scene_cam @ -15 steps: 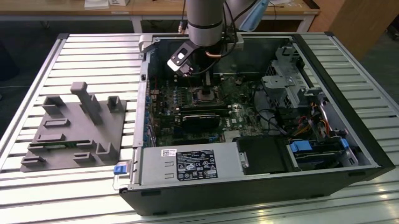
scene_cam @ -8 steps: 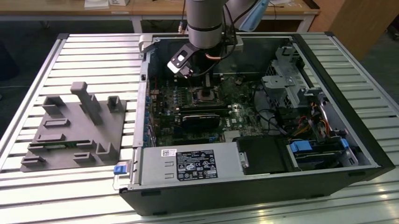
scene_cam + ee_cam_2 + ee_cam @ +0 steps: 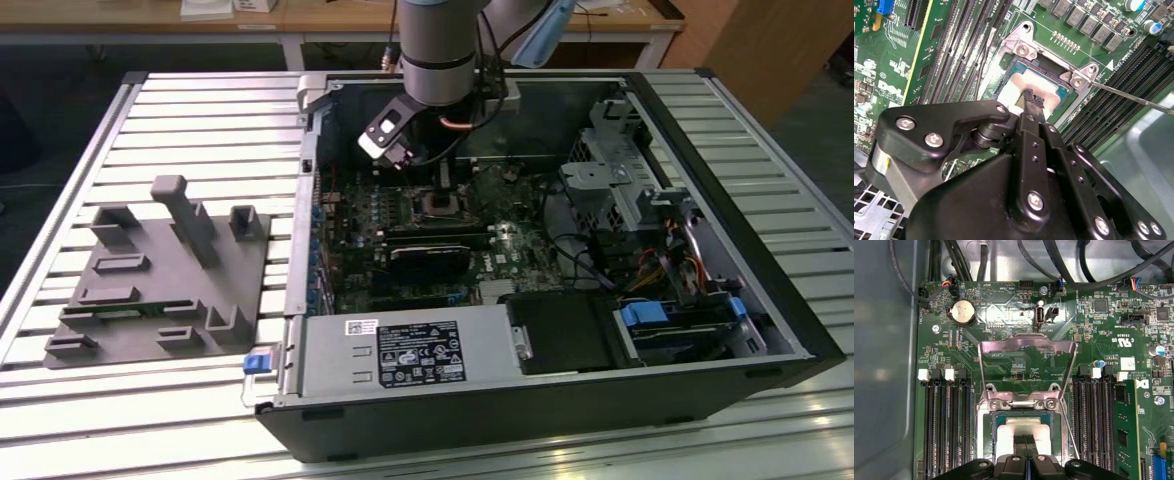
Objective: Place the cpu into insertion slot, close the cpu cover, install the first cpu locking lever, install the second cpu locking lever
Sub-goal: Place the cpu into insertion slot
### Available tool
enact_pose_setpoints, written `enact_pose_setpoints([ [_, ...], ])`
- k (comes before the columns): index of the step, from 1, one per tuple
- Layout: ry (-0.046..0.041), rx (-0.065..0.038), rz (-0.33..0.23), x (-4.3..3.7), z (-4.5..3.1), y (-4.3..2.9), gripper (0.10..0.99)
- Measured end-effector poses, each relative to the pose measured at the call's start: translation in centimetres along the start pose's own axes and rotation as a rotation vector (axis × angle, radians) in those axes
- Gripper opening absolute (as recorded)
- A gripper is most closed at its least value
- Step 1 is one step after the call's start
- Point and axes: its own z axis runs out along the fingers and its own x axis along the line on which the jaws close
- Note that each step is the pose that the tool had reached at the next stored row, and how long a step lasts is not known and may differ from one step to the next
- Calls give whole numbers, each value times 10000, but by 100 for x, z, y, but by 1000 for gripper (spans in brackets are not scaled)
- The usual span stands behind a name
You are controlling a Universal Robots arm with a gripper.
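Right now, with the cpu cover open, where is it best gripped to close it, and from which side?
Grip the cpu cover by its free crossbar, probably, the edge farthest from its hinge at the insertion slot, coming from beyond that edge: the thin flat bar appears raised off the board there.

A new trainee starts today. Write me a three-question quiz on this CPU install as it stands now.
1. True or false: the cpu cover lies closed over the cpu.
2. The hand hangs over: A) the power-supply box, B) the insertion slot, C) the memory module.
3. In the exterior view, on which side of the computer case does the grey fixture sit?
Key: 1 false, it stands open. 2 B. 3 the exterior view's left.
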Motion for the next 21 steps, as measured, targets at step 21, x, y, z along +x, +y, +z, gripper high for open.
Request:
enact_pose_setpoints([
  [21,-6,-9,0,-5,-214,19,106],
])
